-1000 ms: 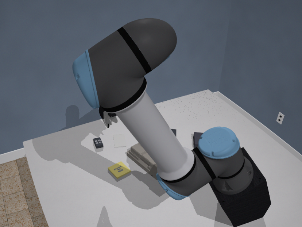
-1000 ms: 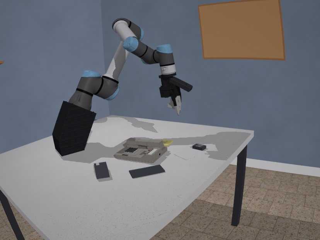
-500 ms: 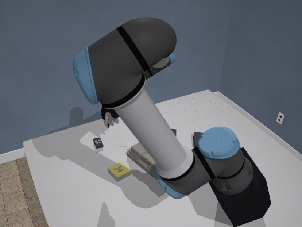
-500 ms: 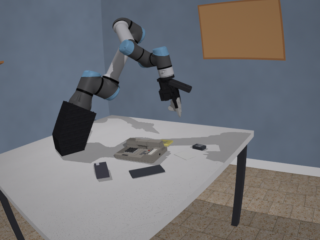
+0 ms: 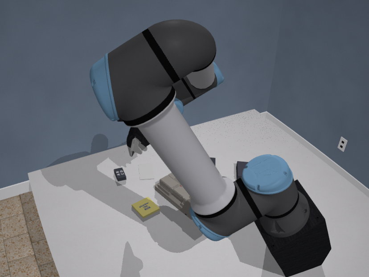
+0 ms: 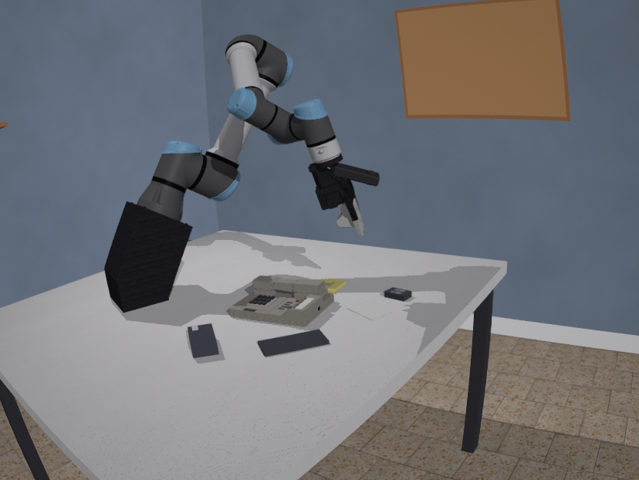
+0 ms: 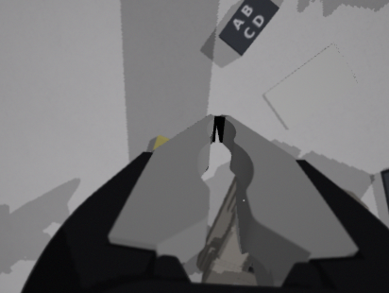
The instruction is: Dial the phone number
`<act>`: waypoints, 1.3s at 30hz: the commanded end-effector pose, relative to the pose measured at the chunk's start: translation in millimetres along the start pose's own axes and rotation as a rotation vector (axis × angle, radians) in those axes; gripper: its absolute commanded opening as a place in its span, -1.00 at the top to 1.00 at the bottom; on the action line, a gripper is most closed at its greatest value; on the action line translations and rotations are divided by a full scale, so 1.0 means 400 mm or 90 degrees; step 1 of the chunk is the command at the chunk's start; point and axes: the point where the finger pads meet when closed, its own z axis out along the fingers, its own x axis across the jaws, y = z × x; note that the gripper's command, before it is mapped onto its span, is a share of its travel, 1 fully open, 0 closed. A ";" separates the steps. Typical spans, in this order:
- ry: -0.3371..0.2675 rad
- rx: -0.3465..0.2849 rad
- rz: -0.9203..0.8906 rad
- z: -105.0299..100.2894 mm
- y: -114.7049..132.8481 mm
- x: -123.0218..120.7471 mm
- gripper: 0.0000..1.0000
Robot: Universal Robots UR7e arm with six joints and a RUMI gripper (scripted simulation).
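The beige desk phone (image 6: 281, 302) sits mid-table with its handset in the cradle and its dark keypad (image 6: 261, 299) facing up; in the top view the arm hides much of the phone (image 5: 174, 190). The yellow note (image 5: 145, 207) with dark writing lies beside the phone; its edge shows behind the phone in the exterior view (image 6: 334, 284) and past a finger in the wrist view (image 7: 160, 142). My gripper (image 6: 356, 224) is shut and empty, high above the table, beyond the phone. In the wrist view its fingertips (image 7: 217, 124) point at bare table, with part of the phone (image 7: 226, 236) showing beneath the fingers.
A small black block marked "AB CD" (image 5: 120, 174) and a white sheet (image 5: 145, 171) lie near the far edge, both also in the wrist view (image 7: 247, 24) (image 7: 312, 85). A dark flat slab (image 6: 292, 342) and a dark card (image 6: 202, 340) lie in front of the phone. The black robot base (image 6: 145, 255) stands at the left.
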 end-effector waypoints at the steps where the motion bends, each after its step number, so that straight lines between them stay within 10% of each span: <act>1: -0.012 0.028 -0.051 0.005 -0.003 0.006 1.00; 39: -0.005 0.259 -0.474 -0.029 0.016 -0.012 1.00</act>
